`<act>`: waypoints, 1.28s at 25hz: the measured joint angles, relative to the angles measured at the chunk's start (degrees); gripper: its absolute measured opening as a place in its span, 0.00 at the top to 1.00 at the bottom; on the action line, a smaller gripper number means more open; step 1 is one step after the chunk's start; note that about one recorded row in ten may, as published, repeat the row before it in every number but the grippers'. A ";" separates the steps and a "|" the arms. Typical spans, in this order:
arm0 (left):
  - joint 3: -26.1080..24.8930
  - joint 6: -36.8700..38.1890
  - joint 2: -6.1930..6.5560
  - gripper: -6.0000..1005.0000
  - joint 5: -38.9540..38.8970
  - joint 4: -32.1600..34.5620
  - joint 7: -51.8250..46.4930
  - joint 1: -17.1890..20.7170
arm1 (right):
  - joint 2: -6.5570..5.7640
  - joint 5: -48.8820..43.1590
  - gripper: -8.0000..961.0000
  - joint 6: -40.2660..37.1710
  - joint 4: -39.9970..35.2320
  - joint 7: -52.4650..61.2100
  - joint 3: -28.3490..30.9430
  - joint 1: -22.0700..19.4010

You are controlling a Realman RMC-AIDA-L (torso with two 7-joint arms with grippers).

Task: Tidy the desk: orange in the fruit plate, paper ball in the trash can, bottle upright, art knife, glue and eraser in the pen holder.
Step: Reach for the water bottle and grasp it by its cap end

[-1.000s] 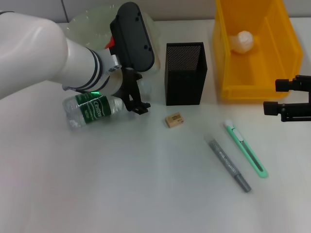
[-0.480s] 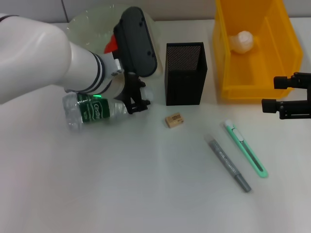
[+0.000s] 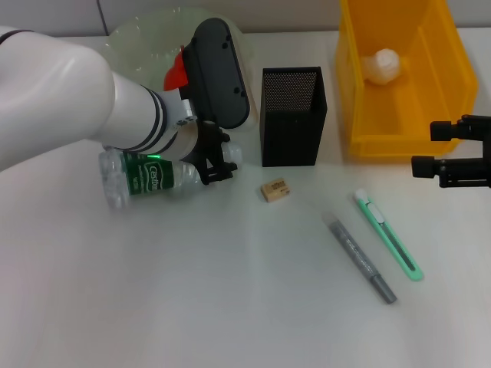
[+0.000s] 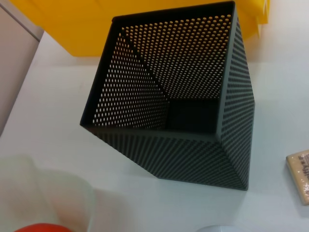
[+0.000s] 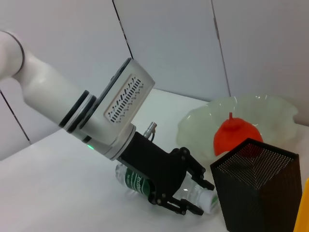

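The bottle (image 3: 146,178) lies on its side on the white table, cap toward the pen holder (image 3: 291,115). My left gripper (image 3: 215,162) is half open and low, its fingers either side of the bottle's neck (image 5: 195,198). The orange (image 3: 176,73) sits in the pale fruit plate (image 3: 134,38), partly hidden behind my left wrist. A paper ball (image 3: 381,65) rests inside the yellow trash can (image 3: 399,134). The eraser (image 3: 275,189), grey glue stick (image 3: 363,261) and green art knife (image 3: 387,234) lie loose on the table. My right gripper (image 3: 449,147) hangs open at the right edge, holding nothing.
In the left wrist view the black mesh pen holder (image 4: 169,106) stands open-topped with nothing inside, the eraser (image 4: 299,176) at its side and the yellow bin (image 4: 145,24) behind it. My bulky left arm (image 3: 69,100) covers the table's left back.
My left gripper has closed partway at the bottle's neck. The right gripper has edged slightly left. The loose items have not moved.
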 joint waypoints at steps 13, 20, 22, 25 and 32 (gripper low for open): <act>0.00 0.06 0.00 0.46 0.46 2.69 -0.64 1.09 | 0.00 -0.42 0.13 0.00 0.37 0.00 0.09 0.28; 0.93 0.10 0.00 0.43 2.19 2.16 -1.22 1.07 | 0.00 -0.64 0.13 0.00 0.36 -0.01 0.08 0.31; 1.10 0.03 0.00 0.42 2.41 2.12 -1.37 1.07 | 0.00 -0.66 0.13 0.00 0.37 -0.02 0.06 0.31; 1.13 -0.06 0.00 0.40 2.71 2.05 -1.46 1.05 | 0.00 -0.68 0.13 0.00 0.37 -0.03 -0.08 0.36; 1.53 -0.50 0.00 0.43 3.48 1.93 -1.99 1.05 | 0.00 -0.71 0.13 0.00 0.38 -0.05 0.04 0.40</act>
